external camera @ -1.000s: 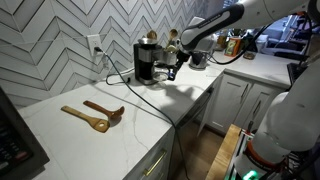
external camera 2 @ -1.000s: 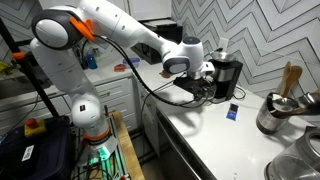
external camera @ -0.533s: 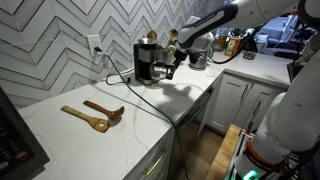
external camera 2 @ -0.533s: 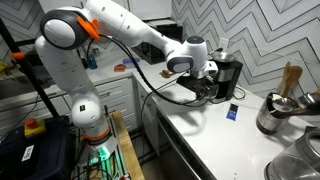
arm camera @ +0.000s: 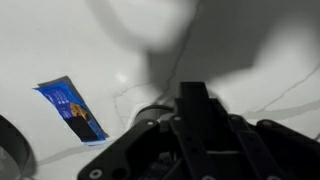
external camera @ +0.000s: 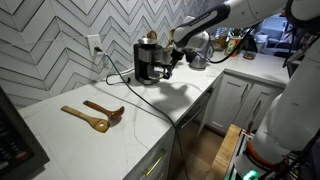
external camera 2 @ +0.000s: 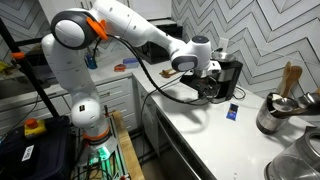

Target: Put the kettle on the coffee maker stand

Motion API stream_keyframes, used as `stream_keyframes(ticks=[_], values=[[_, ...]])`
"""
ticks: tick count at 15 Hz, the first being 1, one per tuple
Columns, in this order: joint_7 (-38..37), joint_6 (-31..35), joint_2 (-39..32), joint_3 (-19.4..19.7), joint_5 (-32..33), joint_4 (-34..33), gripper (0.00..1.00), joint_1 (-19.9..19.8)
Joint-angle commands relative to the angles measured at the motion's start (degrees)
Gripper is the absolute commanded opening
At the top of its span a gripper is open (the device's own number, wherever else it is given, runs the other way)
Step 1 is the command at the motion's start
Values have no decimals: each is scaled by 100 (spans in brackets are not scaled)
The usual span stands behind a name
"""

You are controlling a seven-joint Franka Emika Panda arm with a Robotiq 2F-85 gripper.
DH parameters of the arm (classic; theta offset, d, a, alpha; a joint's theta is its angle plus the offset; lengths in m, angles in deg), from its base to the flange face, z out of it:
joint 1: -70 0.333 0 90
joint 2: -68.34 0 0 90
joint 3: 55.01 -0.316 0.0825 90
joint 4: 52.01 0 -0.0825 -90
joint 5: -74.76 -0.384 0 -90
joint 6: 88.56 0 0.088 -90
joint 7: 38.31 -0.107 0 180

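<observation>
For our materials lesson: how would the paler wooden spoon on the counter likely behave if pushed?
The paler spoon looks rigid, so it would probably move as one piece. Lying flat on the smooth counter, it would likely slide and swivel, not tip. One end is close to the darker spoon, which it might nudge.

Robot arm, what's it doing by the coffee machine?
A white robot arm reaches over the counter to the black coffee machine. Its pincer is right next to the machine, down low. Something small and dark is at the pincer, but I can't tell if it's held.
</observation>
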State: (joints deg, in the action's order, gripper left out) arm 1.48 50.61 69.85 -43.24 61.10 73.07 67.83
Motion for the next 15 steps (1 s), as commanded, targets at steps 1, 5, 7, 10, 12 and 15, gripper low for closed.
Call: stream_keyframes(ticks=[1, 5, 7, 10, 12, 15], values=[[60, -207, -215, -151, -118, -326, 7, -196], [21, -260, -316, -208, -123, -461, 7, -268], [-42, -245, -360, -231, -94, -495, 7, -296], [-227, -211, -436, -262, -37, -537, 7, -328], [-325, -181, -492, -291, -48, -567, 7, -337], [-428, -213, -505, -321, 14, -566, 7, -358]])
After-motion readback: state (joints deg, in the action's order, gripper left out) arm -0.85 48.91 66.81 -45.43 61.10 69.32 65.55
